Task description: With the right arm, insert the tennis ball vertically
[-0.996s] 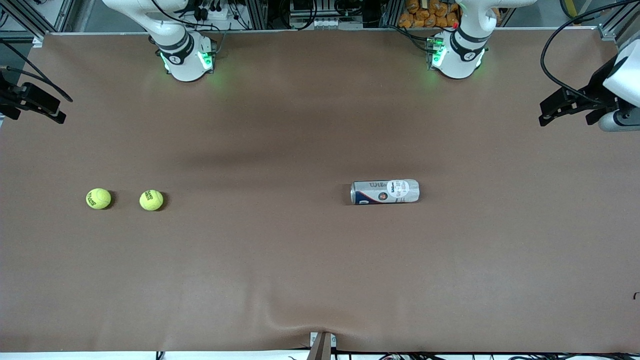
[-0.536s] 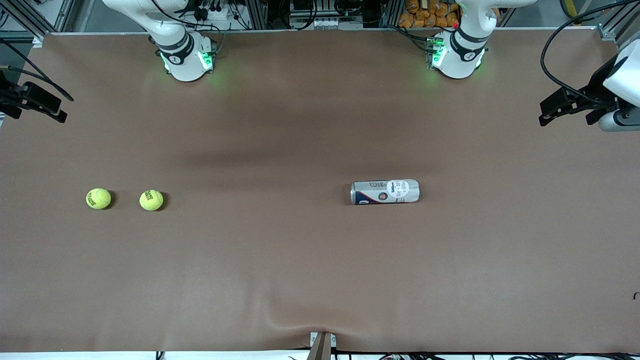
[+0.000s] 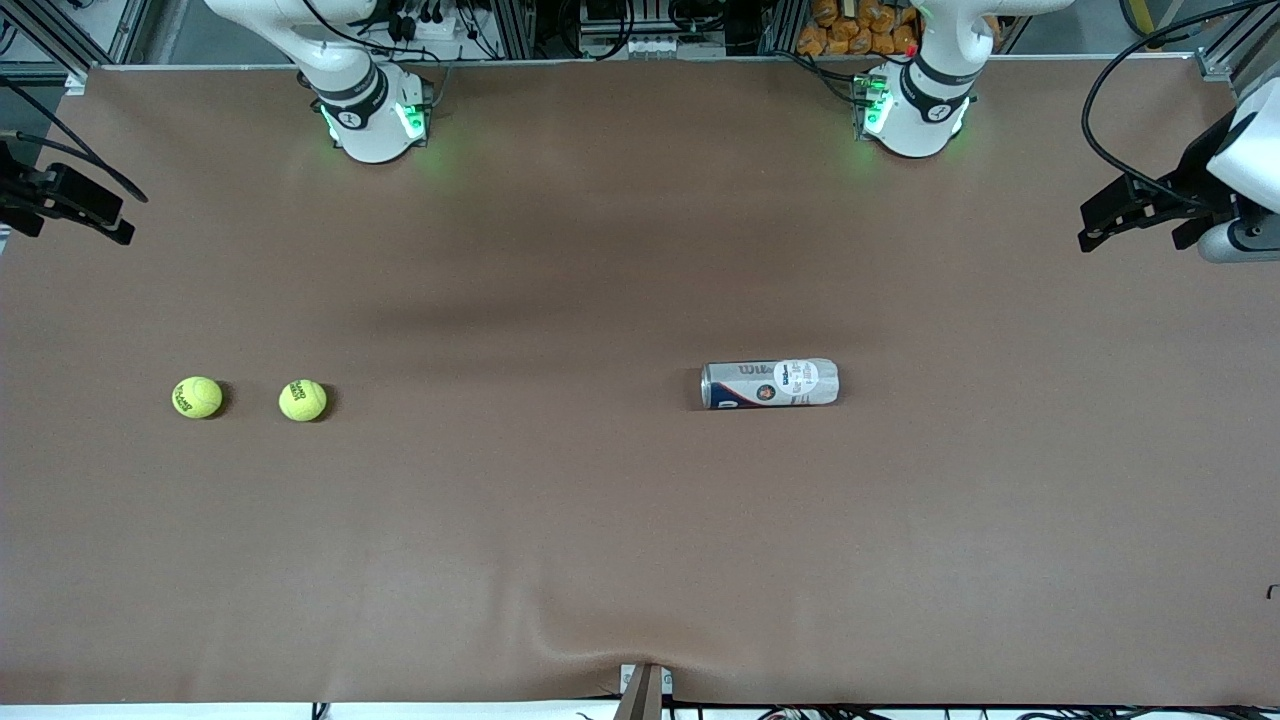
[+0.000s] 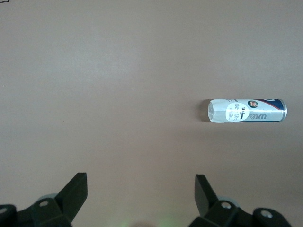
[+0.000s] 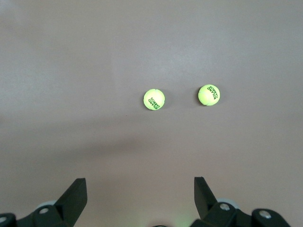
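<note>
The right gripper (image 5: 137,198) hangs high over the table (image 3: 600,520) at the right arm's end, fingers (image 5: 73,194) spread wide and holding nothing. Two tennis balls (image 3: 197,397) (image 3: 302,400) lie side by side on the table well below it, apart from each other and clear of the fingers. The left gripper (image 4: 139,198) waits up over the left arm's end, also wide and empty. The can (image 3: 769,383) lies on its side on the table, well apart from the balls, toward the left arm's end.
</note>
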`<state>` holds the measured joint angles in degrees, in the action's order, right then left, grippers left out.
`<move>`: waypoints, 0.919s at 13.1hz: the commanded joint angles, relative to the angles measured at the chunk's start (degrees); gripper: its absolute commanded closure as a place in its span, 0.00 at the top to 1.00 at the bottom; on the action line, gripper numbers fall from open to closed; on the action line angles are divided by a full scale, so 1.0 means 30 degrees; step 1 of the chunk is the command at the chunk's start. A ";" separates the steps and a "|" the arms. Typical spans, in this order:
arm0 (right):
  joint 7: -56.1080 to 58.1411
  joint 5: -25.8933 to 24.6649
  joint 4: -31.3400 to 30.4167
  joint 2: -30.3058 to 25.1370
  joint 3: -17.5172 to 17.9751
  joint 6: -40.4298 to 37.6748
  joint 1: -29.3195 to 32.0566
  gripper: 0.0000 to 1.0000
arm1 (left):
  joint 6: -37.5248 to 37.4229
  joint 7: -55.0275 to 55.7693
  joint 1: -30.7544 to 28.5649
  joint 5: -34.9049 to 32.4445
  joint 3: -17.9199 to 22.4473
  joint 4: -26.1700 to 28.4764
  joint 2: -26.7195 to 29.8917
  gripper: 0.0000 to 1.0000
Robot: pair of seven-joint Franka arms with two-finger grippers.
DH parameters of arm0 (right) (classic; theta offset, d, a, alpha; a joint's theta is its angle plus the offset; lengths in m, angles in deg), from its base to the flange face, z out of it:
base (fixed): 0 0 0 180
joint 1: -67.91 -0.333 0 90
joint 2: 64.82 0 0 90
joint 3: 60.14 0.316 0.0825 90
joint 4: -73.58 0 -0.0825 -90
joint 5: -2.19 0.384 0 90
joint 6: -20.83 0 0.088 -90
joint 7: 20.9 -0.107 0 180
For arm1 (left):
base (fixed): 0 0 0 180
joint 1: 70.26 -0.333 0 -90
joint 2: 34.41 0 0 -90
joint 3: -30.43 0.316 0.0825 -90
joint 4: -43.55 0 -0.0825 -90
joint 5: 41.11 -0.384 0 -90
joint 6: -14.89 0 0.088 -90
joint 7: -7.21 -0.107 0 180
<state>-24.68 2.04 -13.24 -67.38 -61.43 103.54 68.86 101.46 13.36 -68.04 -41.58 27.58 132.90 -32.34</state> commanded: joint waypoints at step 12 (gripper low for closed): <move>0.0147 0.0081 0.0318 0.0002 0.0282 -0.1029 0.0447 1.00 | -0.1023 0.0324 0.0750 0.0040 -0.0513 -0.0426 -0.0950 1.00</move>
<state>-24.68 2.04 -13.19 -67.38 -61.47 101.34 68.86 99.38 13.36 -67.27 -41.58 27.02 132.93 -33.12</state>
